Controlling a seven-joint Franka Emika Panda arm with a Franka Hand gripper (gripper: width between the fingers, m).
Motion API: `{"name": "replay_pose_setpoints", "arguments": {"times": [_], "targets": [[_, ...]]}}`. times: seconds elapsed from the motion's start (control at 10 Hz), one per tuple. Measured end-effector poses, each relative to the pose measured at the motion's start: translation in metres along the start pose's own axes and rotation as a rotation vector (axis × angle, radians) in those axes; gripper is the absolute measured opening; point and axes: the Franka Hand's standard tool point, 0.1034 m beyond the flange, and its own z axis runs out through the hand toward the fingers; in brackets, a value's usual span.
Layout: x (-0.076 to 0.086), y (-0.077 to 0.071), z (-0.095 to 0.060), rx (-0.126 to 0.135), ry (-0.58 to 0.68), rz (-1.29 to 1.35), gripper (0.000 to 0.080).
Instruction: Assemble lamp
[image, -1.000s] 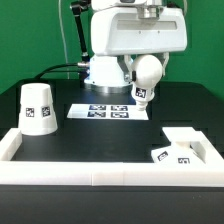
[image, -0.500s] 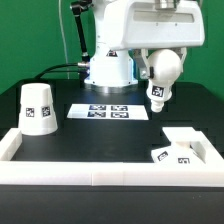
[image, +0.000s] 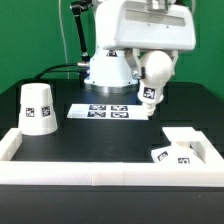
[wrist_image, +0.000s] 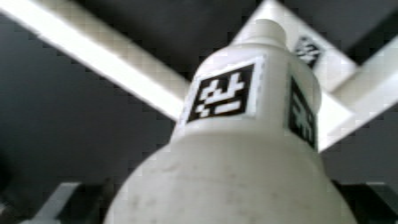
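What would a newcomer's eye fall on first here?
First the bulb, held in the air by the gripper with its tagged stem pointing down, near the exterior view's right end of the marker board; in the wrist view it nearly fills the picture. Next the shade, wide end down on the table at the exterior view's left, and the base in the white rail's corner at the exterior view's right.

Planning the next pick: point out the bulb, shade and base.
bulb (image: 155, 68), exterior view, on its round head.
shade (image: 38, 98), exterior view, side wall above the tag.
base (image: 186, 140), exterior view, its flat white face.
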Motion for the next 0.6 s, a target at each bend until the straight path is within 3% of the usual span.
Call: {"name": "replay_pose_setpoints", "arguments": {"times": [0.3, 0.5, 0.6], "targets": [[0.028, -0.005, 0.009, -0.003, 0.036, 0.027, 0.0576], [0.034, 0.008, 0.011, -0.070, 0.103, 0.009, 0.0576], [0.032, 0.005, 0.013, -0.060, 0.093, 0.016, 0.0576]]}}
